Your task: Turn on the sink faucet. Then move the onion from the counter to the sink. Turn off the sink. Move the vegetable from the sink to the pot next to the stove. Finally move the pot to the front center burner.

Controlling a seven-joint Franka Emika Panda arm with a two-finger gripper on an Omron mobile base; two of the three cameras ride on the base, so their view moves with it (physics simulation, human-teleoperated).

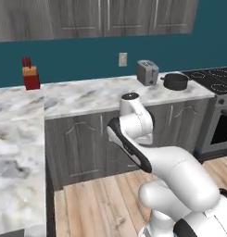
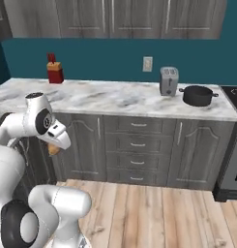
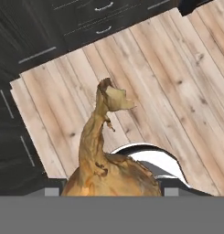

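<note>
The tan-brown onion (image 3: 109, 176), the task's vegetable, sits between my gripper's (image 3: 111, 192) two dark fingertips, its thin stalk pointing away from the hand over the wooden floor (image 3: 177, 82). My gripper (image 2: 54, 147) is shut on it, low at the left in front of the cabinets, where a bit of the onion (image 2: 53, 149) peeks out under the white hand. A black pot (image 1: 175, 82) (image 2: 197, 95) stands on the marble counter (image 1: 87, 97) (image 2: 115, 99) beside the black stove (image 1: 217, 78) (image 2: 234, 92). The sink and its faucet are out of view.
A silver toaster (image 1: 147, 71) (image 2: 169, 81) stands left of the pot. A red knife block (image 1: 30, 76) (image 2: 54, 72) is at the counter's back left. Grey drawers (image 2: 137, 145) face me. A second counter run (image 1: 13, 152) extends along the left.
</note>
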